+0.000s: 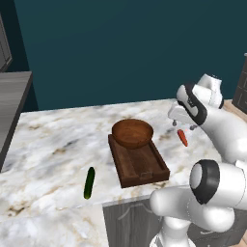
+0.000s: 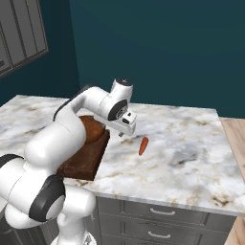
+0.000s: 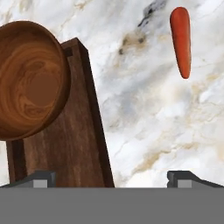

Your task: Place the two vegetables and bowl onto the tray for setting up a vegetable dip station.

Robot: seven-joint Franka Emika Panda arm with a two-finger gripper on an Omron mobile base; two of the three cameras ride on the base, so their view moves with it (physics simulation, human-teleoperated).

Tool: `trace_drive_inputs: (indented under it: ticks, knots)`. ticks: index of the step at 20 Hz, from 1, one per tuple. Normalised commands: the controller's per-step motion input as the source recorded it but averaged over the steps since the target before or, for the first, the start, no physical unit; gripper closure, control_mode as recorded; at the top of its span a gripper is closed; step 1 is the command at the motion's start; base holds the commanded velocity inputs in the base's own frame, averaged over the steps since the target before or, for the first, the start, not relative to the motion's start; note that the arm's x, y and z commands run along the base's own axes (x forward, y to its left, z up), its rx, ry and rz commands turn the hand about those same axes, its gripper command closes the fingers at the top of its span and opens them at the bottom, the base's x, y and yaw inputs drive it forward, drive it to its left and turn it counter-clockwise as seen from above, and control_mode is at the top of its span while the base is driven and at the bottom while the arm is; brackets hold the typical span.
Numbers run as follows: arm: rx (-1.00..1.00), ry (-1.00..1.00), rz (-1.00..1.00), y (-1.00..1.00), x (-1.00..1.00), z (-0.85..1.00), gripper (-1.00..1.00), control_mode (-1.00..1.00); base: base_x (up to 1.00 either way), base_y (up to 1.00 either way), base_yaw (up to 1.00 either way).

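1. The tray [image 1: 144, 166] lies on the marble counter [image 1: 53, 144], its long axis running from near edge toward the back wall.
2. The bowl [image 1: 132, 133] sits upright on the far end of the tray. In the hand view the bowl [image 3: 33, 81] covers one end of the tray [image 3: 74, 148].
3. The carrot [image 1: 183, 138] lies flat on the counter to the right of the tray, apart from it. It also appears in the right base view [image 2: 142, 146] and the hand view [image 3: 181, 41].
4. The cucumber [image 1: 89, 183] lies on the counter to the left of the tray, near the front edge, well apart from the carrot.
5. The gripper [image 1: 182, 126] hangs above the counter between bowl and carrot. Jaws stand wide apart and hold nothing.
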Motion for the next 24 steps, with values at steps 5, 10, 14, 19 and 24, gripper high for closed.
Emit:
trace_drive_inputs:
  ticks: [5, 10, 14, 19, 24]
  knots:
    - [-0.13, -0.08, 0.00, -0.31, 0.00, -0.07, -1.00, -1.00, 0.00, 0.00, 0.00]
    - [-0.06, 0.01, 0.00, -0.32, 0.07, -0.13, -1.00, -1.00, 0.00, 0.00, 0.00]
    - [-0.02, 0.03, 0.00, -0.31, 0.13, -0.13, -1.00, -1.00, 0.00, 0.00, 0.00]
    - [-0.01, 0.00, 0.01, -0.23, 0.16, -0.17, -1.00, -1.00, 0.00, 0.00, 0.00]
    - [-0.02, 0.00, 0.00, -0.13, 0.26, -0.17, -1.00, -1.00, 0.00, 0.00, 0.00]
